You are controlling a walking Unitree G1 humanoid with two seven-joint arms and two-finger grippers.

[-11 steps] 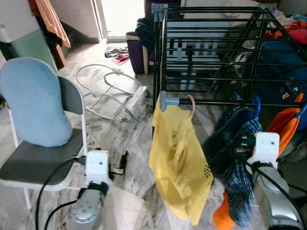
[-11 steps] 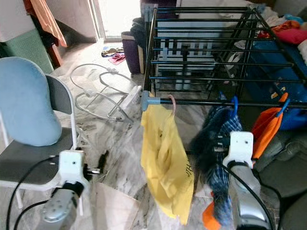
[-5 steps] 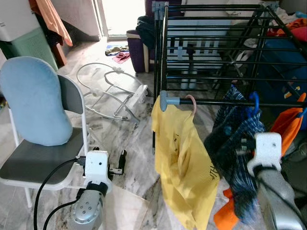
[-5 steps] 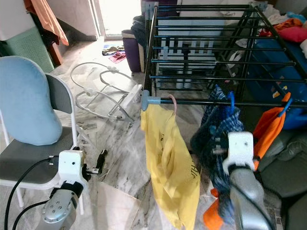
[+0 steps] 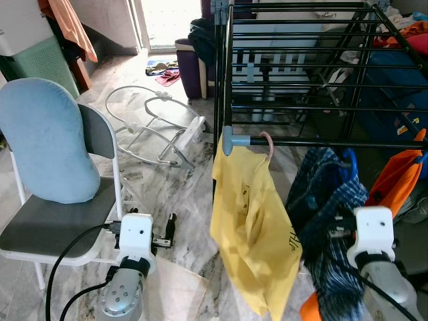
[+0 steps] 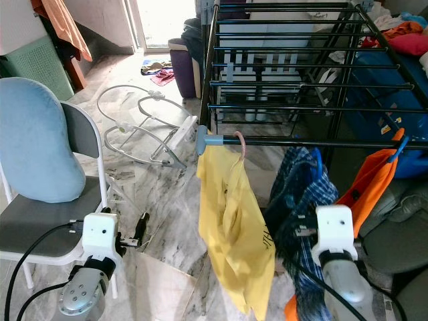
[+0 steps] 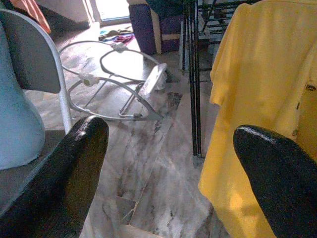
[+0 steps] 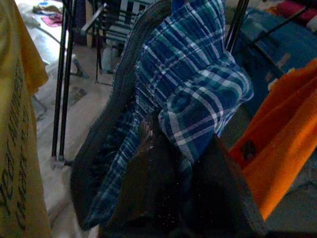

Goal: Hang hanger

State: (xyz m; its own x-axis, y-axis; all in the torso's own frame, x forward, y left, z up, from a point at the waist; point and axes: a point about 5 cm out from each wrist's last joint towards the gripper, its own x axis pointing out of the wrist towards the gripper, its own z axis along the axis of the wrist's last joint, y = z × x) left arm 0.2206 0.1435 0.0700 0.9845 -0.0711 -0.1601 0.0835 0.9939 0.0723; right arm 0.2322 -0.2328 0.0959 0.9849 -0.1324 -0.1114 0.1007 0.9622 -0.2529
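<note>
A blue plaid shirt [image 5: 328,214] hangs on a blue hanger whose hook [image 5: 348,158] sits just under the front bar [image 5: 307,143] of the black drying rack [image 5: 301,67]. I cannot tell whether the hook touches the bar. My right gripper [image 8: 183,194] is shut on the plaid shirt from below, its fingers buried in the cloth. A yellow shirt [image 5: 254,221] on a pink hanger [image 5: 267,142] hangs at the bar's left end. An orange garment [image 5: 398,180] hangs to the right. My left gripper [image 7: 168,163] is open and low beside the chair, holding nothing.
A grey folding chair with a blue cushion [image 5: 47,147] stands on the left. A white wire rocker frame [image 5: 154,127] lies on the marble floor to the left of the rack. A purple seat with clothes [image 5: 194,63] and a green basket [image 5: 40,63] stand further back.
The plaid shirt and my right gripper moved a little; the blue hook now sits lower, under the bar. The left arm has stayed put.
</note>
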